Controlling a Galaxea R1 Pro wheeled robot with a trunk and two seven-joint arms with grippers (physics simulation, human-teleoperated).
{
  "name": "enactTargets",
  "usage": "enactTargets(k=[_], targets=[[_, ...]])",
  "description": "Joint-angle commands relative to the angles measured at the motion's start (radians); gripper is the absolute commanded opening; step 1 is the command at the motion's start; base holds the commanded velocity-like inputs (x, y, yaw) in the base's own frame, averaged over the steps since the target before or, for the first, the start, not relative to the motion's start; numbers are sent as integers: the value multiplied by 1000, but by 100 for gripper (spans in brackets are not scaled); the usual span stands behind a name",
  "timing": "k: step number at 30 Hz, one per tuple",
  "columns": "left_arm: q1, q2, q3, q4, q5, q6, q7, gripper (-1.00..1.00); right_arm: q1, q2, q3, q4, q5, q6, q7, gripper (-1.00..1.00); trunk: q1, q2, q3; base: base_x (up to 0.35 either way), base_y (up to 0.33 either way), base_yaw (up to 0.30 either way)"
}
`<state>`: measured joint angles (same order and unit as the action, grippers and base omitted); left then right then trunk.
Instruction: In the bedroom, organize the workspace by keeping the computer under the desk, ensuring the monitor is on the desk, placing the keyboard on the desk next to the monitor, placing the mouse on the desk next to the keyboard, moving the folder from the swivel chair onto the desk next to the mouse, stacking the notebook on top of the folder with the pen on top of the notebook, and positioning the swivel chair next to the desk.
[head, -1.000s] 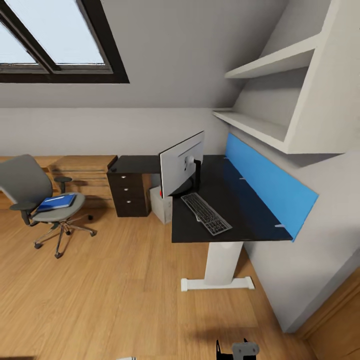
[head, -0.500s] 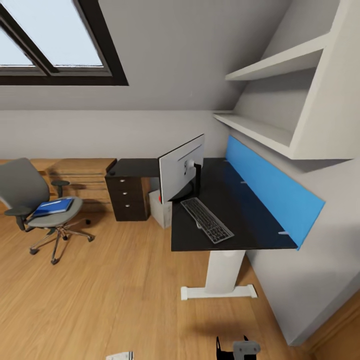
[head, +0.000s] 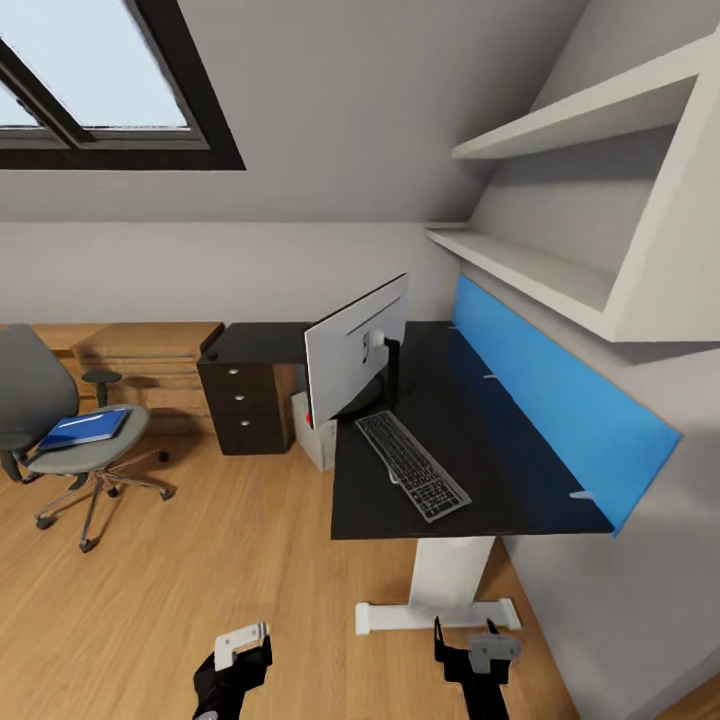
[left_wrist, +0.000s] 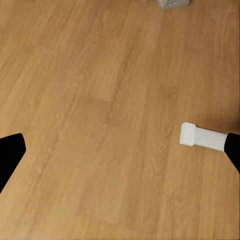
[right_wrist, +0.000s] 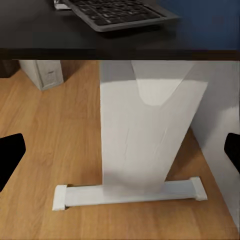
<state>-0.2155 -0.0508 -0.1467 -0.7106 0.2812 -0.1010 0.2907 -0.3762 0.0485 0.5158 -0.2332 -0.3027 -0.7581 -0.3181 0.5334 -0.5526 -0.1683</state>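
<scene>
Closer now than a second ago: my head has rolled toward the desk, and both my arms have come up into the bottom of the head view. My left claw (head: 243, 638) hangs low over the wood floor (head: 180, 580), and my right claw (head: 468, 640) hangs low just before the white pedestal leg (head: 448, 575). Both wrist views show dark fingertips at opposite edges with wide floor or leg between them, so both claws are spread and hold nothing.

On the black surface (head: 500, 470) stands the monitor (head: 355, 352), pale grey back toward me, on a dark stand. Just beside it lies the slim silver keyboard (head: 412, 464) with dark keys, angled along the top; my right wrist view catches its near end (right_wrist: 120, 12) above the leg. A bright blue back panel (head: 550, 400) runs behind. Under the surface, beside the dark three-drawer cabinet (head: 243, 405), sits the pale computer tower (head: 315, 440). Well apart at the left is the grey swivel chair (head: 60, 440) on its chrome wheeled base, with the blue folder (head: 85, 428) flat on its seat. No writing is readable anywhere.
</scene>
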Motion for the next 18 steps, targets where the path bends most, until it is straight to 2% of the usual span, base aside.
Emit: enactTargets(k=[1, 2, 6, 7, 12, 14, 18], targets=[[-1, 1, -5, -26, 11, 20, 8, 100, -1, -9, 4, -27, -9, 1, -6, 100, 1, -1, -2, 314, -81, 0], [-1, 1, -3, -78, 11, 76, 10, 100, -1, -27, -9, -80, -15, 17, -11, 100, 1, -1, -2, 246, -73, 0], [-1, 0, 0, -189, 11, 174, 16, 100, -1, -58, -44, -198, -24, 77, -19, 100, 1, -1, -2, 145, -47, 0], [-1, -1, 2, -244, 11, 203, 23, 100, 0, -70, -62, -266, -27, 121, -22, 100, 1, -1, -2, 64, -21, 0], [-1, -2, 6, -339, 11, 241, 62, 100, 8, -118, -88, -429, -40, 253, -26, 100, 1, -1, -2, 35, -11, 0], [-1, -3, 6, -372, 12, 254, 95, 100, 47, -154, -93, -530, -75, 330, -28, 100, 1, -1, -2, 10, -3, 0], [-1, -1, 7, -386, 11, 259, 108, 100, 97, -167, -94, -619, -97, 360, -28, 100, 1, -1, -2, 3, -1, 0]])
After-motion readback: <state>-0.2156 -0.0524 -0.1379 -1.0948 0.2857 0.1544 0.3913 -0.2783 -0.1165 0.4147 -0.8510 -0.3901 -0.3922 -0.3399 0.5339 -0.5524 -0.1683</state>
